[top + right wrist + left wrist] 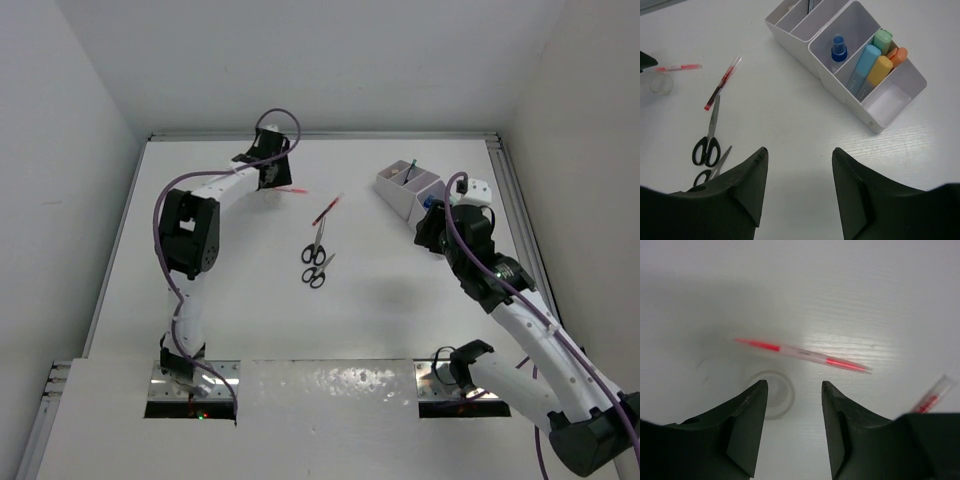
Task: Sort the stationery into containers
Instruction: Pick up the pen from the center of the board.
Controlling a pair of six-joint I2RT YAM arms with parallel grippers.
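Note:
My left gripper (794, 387) hangs open over the table with nothing between its fingers. The white tape ring (775, 392) lies just behind its left finger. A red pen (802, 354) lies crosswise beyond it, and a second red pen (932, 396) shows at the right edge. My right gripper (799, 152) is open and empty over bare table, near the white organiser (840, 90). The organiser holds a blue-capped bottle (838, 48) and pastel highlighters. Two black-handled scissors (316, 243) (319, 272) lie mid-table.
The organiser (408, 188) stands at the back right, close to the right arm's wrist. The white side walls and the back wall close in the table. The arm bases sit at the near edge.

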